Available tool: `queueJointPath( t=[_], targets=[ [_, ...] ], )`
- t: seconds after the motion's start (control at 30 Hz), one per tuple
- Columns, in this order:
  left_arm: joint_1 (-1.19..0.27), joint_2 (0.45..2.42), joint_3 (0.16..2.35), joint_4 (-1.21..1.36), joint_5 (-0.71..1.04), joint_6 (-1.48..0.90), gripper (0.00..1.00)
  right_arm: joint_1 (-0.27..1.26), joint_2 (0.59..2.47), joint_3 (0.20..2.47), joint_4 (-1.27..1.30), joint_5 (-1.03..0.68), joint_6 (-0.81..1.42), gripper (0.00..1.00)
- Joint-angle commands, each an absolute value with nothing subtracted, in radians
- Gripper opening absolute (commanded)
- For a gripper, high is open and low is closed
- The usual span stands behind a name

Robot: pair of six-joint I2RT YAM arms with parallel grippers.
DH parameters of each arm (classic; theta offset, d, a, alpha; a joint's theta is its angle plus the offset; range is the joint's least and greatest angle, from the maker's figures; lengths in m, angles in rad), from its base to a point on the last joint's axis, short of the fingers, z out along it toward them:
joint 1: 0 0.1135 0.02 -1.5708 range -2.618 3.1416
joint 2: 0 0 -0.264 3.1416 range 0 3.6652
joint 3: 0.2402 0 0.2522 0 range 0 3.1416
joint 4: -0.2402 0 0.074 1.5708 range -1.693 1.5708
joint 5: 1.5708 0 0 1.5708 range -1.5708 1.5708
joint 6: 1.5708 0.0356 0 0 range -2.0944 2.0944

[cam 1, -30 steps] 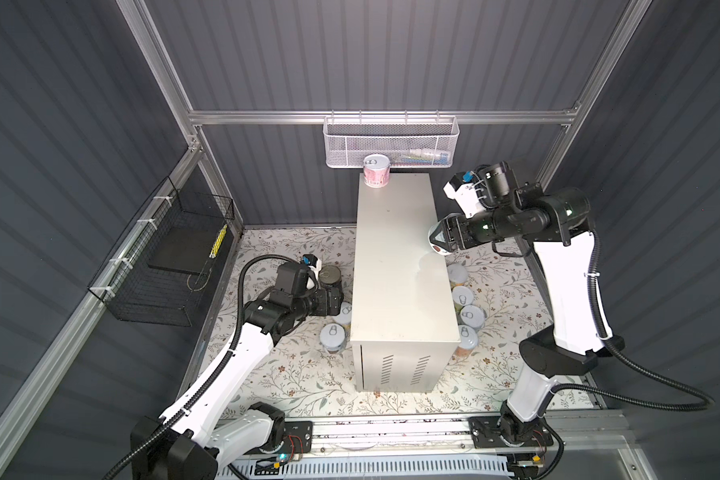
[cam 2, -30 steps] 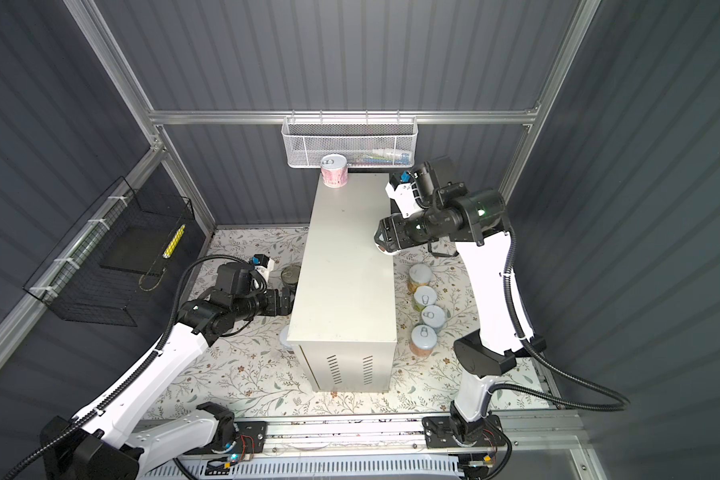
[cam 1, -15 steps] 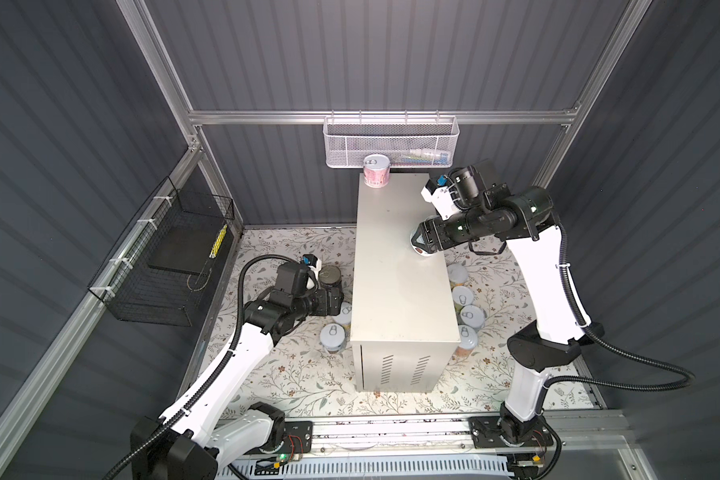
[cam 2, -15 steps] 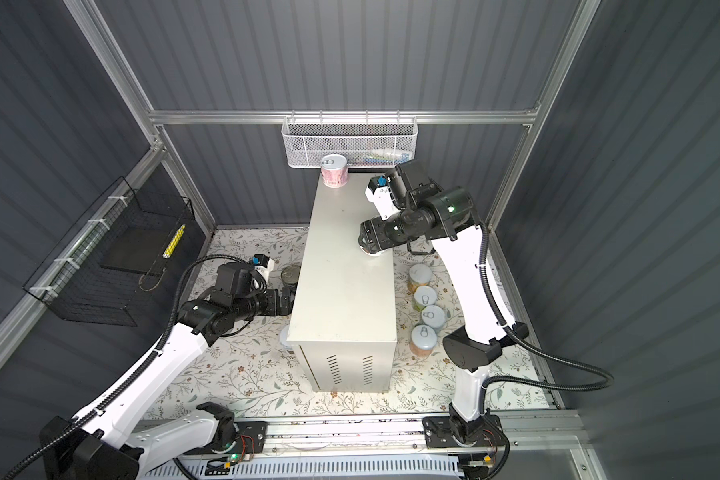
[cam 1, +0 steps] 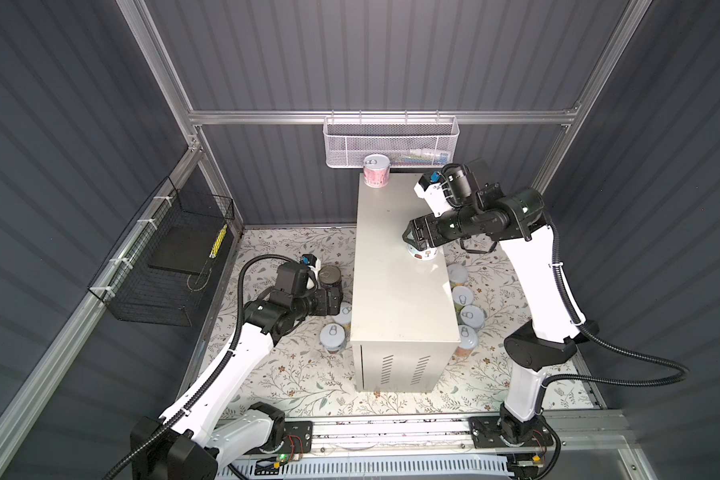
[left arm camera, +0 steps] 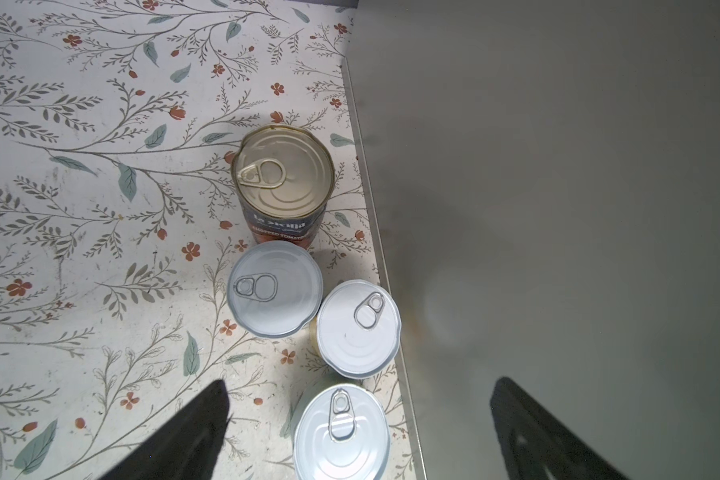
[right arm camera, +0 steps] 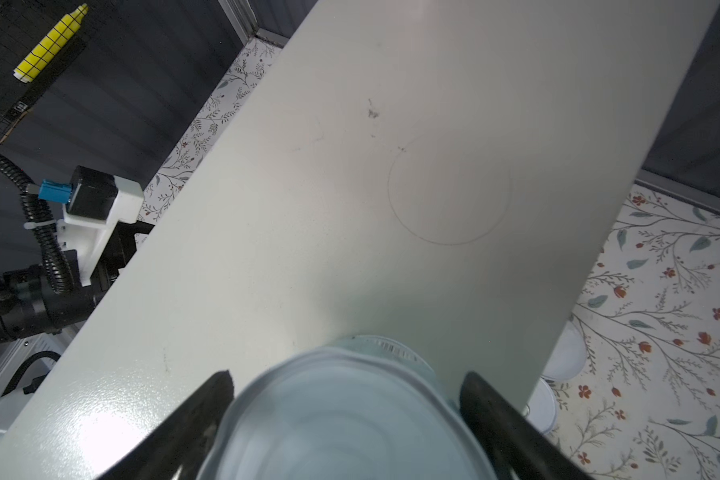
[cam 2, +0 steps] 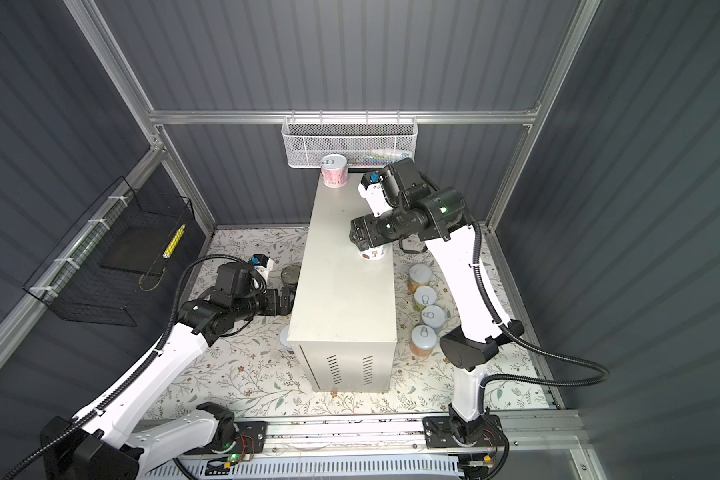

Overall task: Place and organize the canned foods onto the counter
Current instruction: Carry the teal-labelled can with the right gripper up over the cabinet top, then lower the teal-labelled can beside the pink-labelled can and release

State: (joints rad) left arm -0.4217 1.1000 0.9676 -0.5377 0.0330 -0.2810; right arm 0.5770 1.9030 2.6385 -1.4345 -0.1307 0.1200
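The right gripper (right arm camera: 346, 378) straddles a pale-labelled tin (right arm camera: 350, 424) standing on the counter (right arm camera: 350, 187), directly beneath the wrist and near the counter's edge. Whether the pads (right arm camera: 208, 399) press it cannot be told. Open fully, then lift straight up; sideways drag could tip it off.
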Motion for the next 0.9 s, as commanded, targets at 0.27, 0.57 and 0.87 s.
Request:
queueJointPath(
  t=[0.27,0.57,0.87],
  targets=[
    [-0.419,1.100,0.970,-0.545,0.017,-0.262,0.99,0.596,1.780,2.623,-1.328,-0.049,0.136,0.87],
    [-0.419,1.077,0.952,-0.535,0.017,-0.279,0.99,0.665,1.614,2.417,-1.288,0.041,0.167,0.79],
    [-0.419,1.089,0.981,-0.534,0.025,-0.282,0.98,0.693,1.391,1.961,-1.040,0.058,0.292,0.54]
  ],
)
